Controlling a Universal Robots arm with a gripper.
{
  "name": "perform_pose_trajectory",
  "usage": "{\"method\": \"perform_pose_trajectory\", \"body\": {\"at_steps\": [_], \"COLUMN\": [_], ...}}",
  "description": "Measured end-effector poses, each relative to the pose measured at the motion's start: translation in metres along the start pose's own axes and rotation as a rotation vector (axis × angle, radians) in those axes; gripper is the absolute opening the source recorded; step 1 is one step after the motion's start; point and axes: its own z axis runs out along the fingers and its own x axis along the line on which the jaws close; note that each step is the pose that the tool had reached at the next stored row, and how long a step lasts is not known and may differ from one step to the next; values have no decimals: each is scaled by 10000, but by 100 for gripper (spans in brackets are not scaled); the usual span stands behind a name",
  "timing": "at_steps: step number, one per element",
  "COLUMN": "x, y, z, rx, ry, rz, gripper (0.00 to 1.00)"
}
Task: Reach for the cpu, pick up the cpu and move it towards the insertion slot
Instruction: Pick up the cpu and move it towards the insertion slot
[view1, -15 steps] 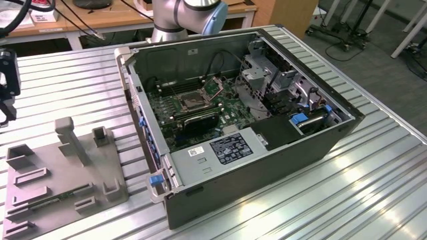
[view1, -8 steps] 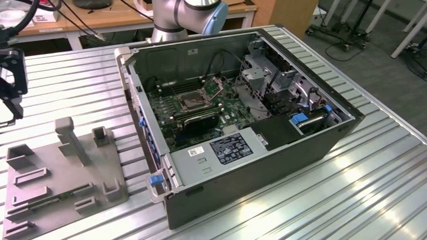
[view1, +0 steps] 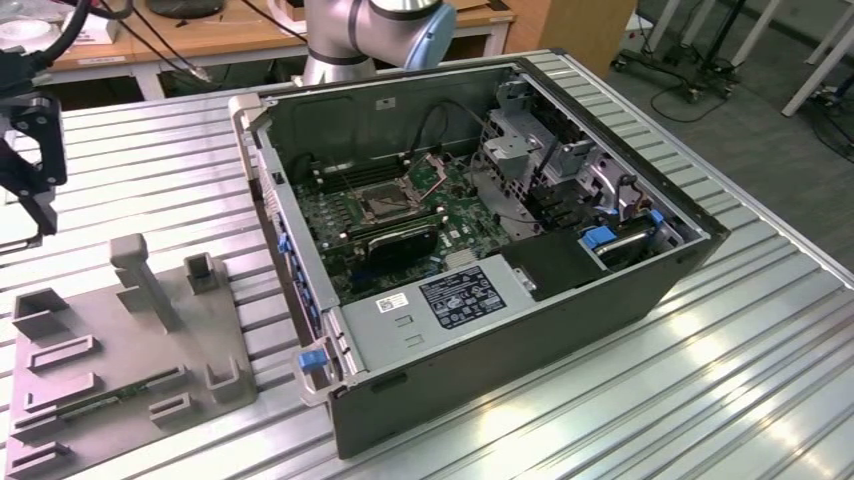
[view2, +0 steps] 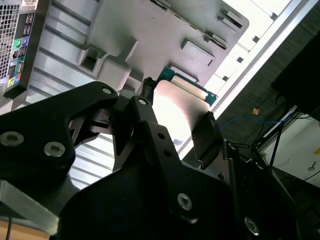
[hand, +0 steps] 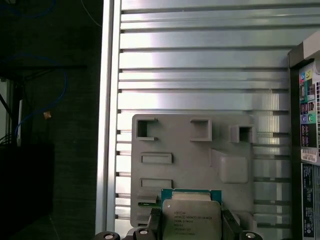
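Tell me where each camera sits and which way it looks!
Exterior view: off the arm, up high, looking down on the open computer case and grey holder on the slatted table; the arm and gripper show.
First wrist view: on the wrist, looking down past the fingertips at the cpu.
Second wrist view: on the wrist, looking along the gripper's black body.
Shared: both wrist views show the cpu in the gripper, above the holder.

exterior view: high, overlooking computer case (view1: 561, 340) | both wrist views: close over grey holder (hand: 195, 167) (view2: 150, 30)
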Motion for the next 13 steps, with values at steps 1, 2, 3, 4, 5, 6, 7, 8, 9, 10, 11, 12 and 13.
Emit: {"method": "perform_pose_trajectory", "body": {"at_steps": [1,2,3,4,5,6,7,8,9,10,11,12,13], "x": [-3,-6,-9,-16,-25,-36,-50,-66,-82,-99,-115,-130,-144], "y": [0,0,0,0,0,0,0,-1,-1,-1,-1,-1,-2], "z": [-11,-24,-30,-30,-31,-31,-31,-32,-31,-31,-32,-31,-32], "rx": [-1,0,-1,-2,-2,-1,-1,0,-2,-2,-1,-2,-1], "ry": [-1,0,-1,-1,1,2,3,4,4,5,6,6,7], "rz": [0,-1,0,-1,-2,-1,0,0,0,0,-1,-1,-1], "gripper": [55,55,55,55,55,55,55,55,55,55,55,55,55]}}
